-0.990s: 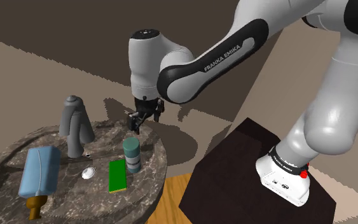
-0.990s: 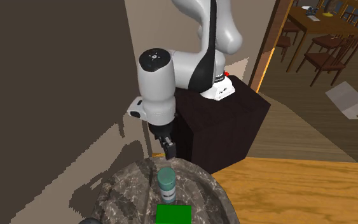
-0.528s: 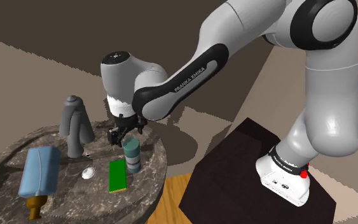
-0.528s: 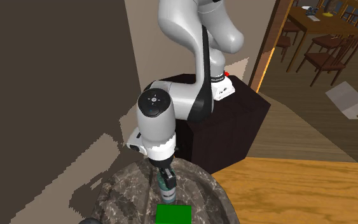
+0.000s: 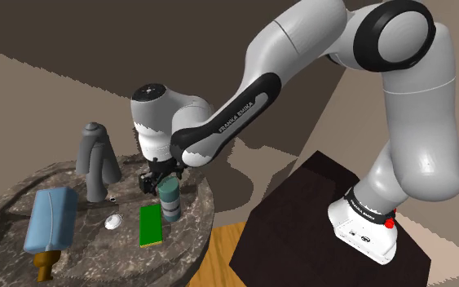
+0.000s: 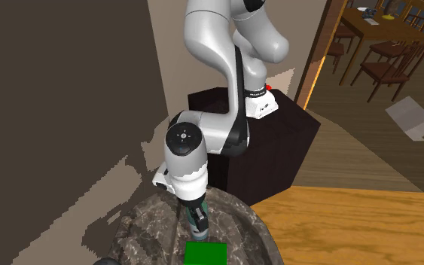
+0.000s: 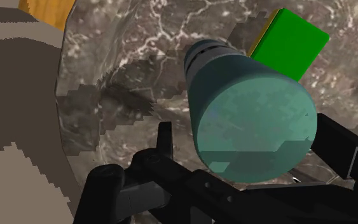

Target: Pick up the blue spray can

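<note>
Teal-blue can [image 5: 169, 200], upright on the round stone table [image 5: 97, 249], near the rim on the stand's side. In the wrist view, seen end-on [image 7: 250, 124], large and close, its body slanting away to the upper left, its lower end in view. In the second exterior view, partly hidden behind the fingers, its lower part and some of its teal top showing.

Around its upper part, the gripper [image 5: 159, 180], fingers apart with the can between them. One finger [image 7: 165, 143] plainly clear of the can, with a gap showing; the other [image 7: 339, 149] right at the can's edge, perhaps touching, hard to tell. Not clamped.

Just beside the can, a flat green box [image 5: 150, 225], cut off by the bottom edge in the second exterior view [image 6: 205, 254]. Farther across the table, a grey bottle [image 5: 97, 161], and a blue box [image 5: 50, 218] lying well apart from the can.

Arm [image 5: 366, 98] rising from the dark stand [image 5: 301, 220], arching high, then folding down to the table, wrist bent so the hand points downward over the can.
</note>
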Robot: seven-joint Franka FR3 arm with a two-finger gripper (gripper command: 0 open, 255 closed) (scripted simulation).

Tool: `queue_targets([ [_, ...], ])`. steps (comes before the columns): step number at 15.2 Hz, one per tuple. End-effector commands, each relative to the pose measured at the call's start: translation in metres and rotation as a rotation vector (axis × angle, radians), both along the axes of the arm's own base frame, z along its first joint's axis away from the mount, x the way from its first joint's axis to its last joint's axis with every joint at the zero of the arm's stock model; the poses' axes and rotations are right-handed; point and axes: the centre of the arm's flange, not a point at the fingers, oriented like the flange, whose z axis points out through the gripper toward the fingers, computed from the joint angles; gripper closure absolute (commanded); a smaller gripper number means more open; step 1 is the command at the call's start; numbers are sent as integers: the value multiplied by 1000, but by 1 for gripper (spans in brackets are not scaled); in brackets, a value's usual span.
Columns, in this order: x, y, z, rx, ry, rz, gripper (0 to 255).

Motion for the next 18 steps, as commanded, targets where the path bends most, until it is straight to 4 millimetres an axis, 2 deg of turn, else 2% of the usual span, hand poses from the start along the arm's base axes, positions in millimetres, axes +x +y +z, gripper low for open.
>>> queue_targets([
  [1, 0, 1, -2, 0, 0, 0, 255],
  [10, 0, 0, -2, 0, 0, 0, 255],
  [18, 0, 0, 40, 0, 0, 0, 255],
])
